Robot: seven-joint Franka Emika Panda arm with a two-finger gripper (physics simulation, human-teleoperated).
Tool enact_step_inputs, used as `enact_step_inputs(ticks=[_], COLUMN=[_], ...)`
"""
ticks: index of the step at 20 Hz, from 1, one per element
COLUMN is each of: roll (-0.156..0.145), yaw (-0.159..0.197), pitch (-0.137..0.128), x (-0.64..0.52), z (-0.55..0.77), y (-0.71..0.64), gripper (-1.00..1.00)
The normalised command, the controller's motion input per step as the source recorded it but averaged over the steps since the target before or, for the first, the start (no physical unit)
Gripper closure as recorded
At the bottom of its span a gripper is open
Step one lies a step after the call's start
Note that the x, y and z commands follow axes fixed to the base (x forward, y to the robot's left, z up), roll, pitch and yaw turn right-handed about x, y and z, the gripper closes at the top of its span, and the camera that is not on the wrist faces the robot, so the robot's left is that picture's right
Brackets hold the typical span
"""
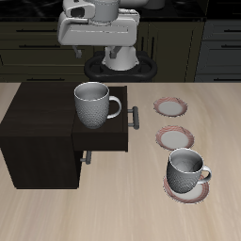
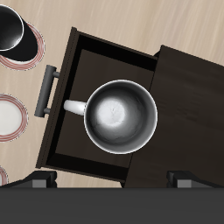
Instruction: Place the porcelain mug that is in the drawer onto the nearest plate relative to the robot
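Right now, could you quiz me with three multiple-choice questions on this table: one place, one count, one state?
1. The grey-white speckled porcelain mug nearest the dark wooden cabinet sits: A in its drawer; B on a saucer; C on the cabinet's top.
2. Small round saucers on the table: A one; B three; C five.
3. The drawer is: A shut; B open; C taken out.
Answers: 1 A, the drawer's walls surround it. 2 B, three lie beside the cabinet. 3 B, it is pulled out.
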Motion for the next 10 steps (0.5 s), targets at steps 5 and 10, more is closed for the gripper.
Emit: enact_step_inputs(ticks=[5,10], roll=[-0.005,-0.016], yaw=[0.035,0.024], pitch=[0.035,0.056], x=[0.09,0.10], z=[-0.30,-0.41], y=[0.11,0.06], gripper=[-1.00,-1.00])
